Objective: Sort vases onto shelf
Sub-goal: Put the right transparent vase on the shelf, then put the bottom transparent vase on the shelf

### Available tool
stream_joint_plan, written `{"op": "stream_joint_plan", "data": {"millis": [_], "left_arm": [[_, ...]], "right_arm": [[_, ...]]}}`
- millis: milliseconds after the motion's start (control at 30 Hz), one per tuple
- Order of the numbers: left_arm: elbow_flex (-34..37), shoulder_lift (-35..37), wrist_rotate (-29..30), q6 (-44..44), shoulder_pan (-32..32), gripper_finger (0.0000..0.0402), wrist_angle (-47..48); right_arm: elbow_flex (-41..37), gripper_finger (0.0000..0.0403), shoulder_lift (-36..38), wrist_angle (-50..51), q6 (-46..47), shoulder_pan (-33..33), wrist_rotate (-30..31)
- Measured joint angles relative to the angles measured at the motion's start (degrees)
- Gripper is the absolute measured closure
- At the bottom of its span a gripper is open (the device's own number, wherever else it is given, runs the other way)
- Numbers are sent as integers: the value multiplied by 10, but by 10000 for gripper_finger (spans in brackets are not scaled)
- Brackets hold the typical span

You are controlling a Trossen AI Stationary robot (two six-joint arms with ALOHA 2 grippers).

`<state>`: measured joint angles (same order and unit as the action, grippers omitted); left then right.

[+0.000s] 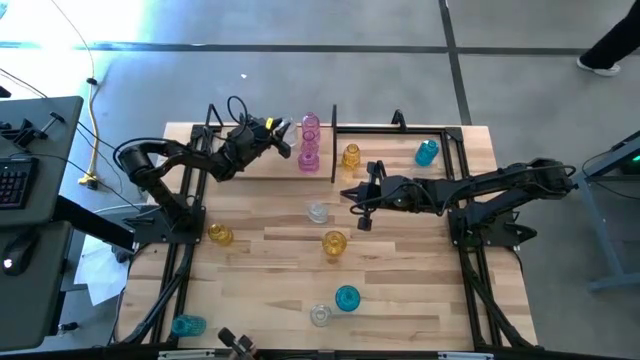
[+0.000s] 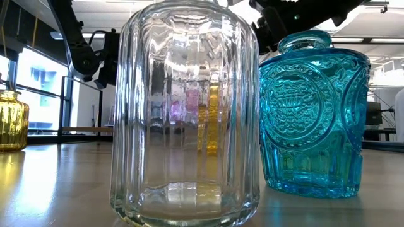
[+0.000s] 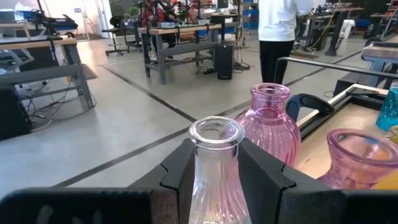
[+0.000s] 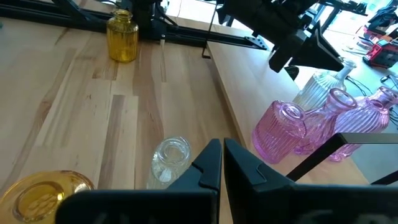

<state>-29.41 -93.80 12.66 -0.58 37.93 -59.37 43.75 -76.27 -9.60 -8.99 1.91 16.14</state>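
Note:
My left gripper is shut on a clear ribbed vase at the right part of the shelf, which stands along the table's far edge. Three pink vases stand on the shelf just to its right, then an amber vase and a teal vase on the table. My right gripper is shut and empty above the table, in front of the shelf. A clear vase stands on the table just to its near left and also shows in the right wrist view. My left gripper pinches the clear vase's neck and shoulder between its two fingers, just below the rim. The fingers come about level from the table's left. The vase is upright. Whether its base rests on the shelf board I cannot tell.
On the table stand amber vases, a teal vase and a clear vase near the front, which fill the low view, and a teal vase at the near left corner. A person stands beyond the table.

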Motion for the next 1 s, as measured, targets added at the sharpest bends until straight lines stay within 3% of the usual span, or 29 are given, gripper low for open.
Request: {"op": "stream_joint_plan", "data": {"millis": [400, 700, 1000], "left_arm": [[0, 0, 25, -27, 0, 285, 18], [1, 1, 25, -27, -1, 248, 19], [1, 52, 35, -31, -2, 239, 86]], "right_arm": [[0, 403, 0, 4, 0, 0, 0], [0, 403, 0, 4, 0, 0, 0], [0, 403, 0, 8, 0, 0, 0]]}}
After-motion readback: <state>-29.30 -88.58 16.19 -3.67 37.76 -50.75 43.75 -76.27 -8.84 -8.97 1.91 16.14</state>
